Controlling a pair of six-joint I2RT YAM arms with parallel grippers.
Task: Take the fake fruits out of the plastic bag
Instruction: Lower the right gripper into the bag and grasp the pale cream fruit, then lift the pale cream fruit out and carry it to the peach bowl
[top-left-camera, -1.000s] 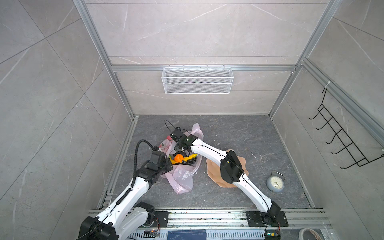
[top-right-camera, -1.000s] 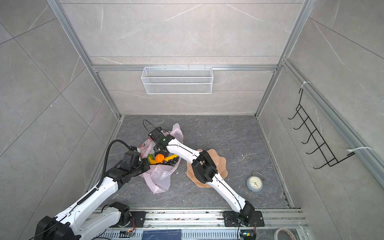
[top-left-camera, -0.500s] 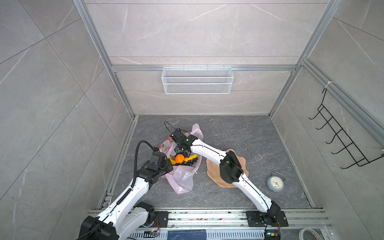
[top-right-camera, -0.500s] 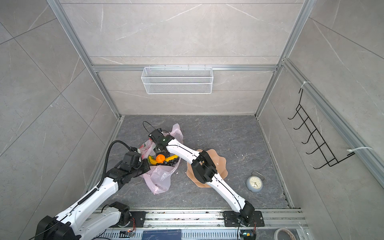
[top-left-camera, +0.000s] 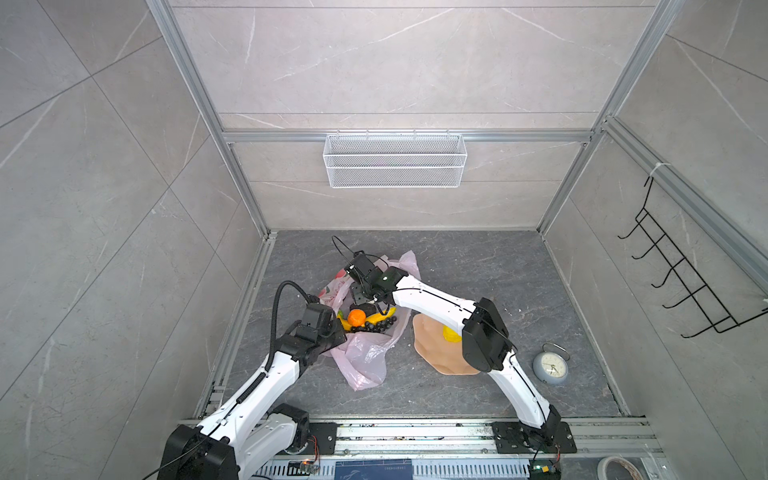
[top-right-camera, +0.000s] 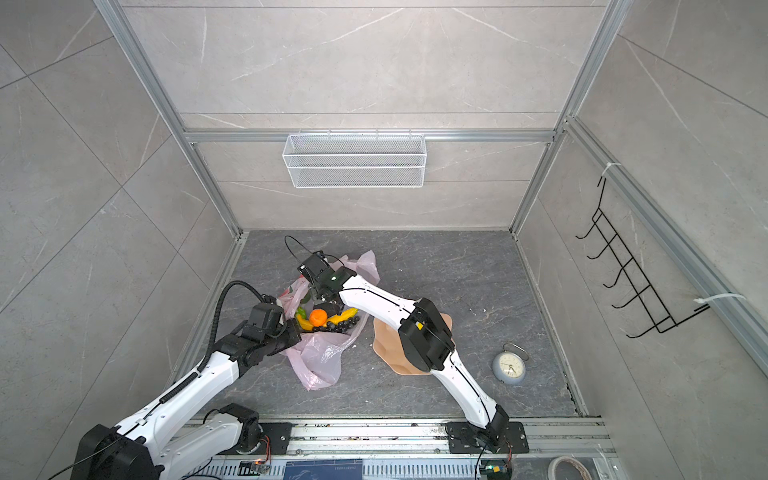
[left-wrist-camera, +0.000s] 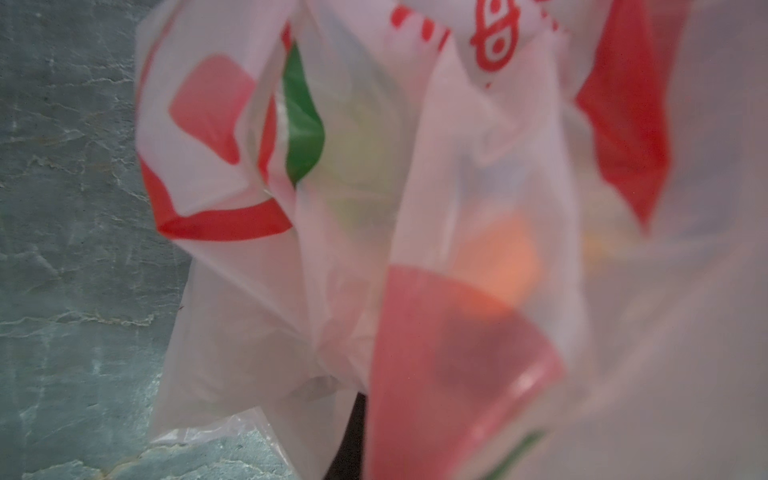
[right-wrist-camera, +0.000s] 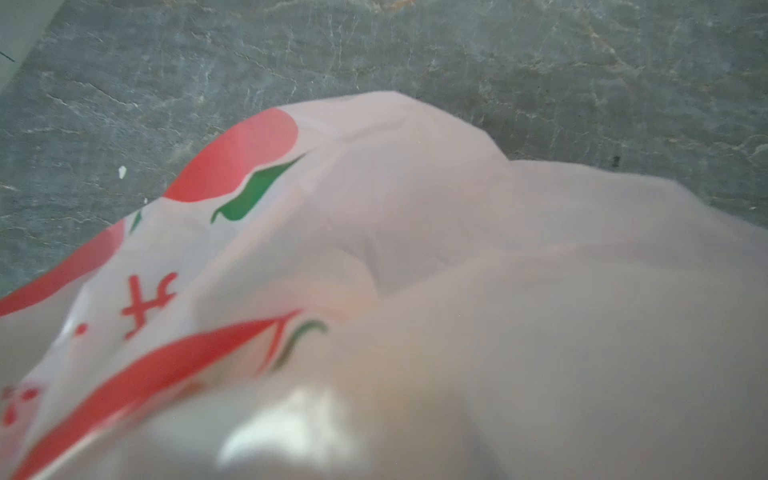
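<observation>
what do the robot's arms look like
Both have white tubular links, bulky black joint housings and black bases on a rail. The left arm carries a thick black ribbed hose looping over its wrist. The right arm has thin black cables and a small green light near its wrist.

The grey tabletop (top-left-camera: 478, 270) carries the plastic bag (top-left-camera: 365, 357) under the right hand (top-left-camera: 368, 301), a peach plate (top-left-camera: 432, 345) nearby, a clock (top-left-camera: 550, 368) well apart.
</observation>
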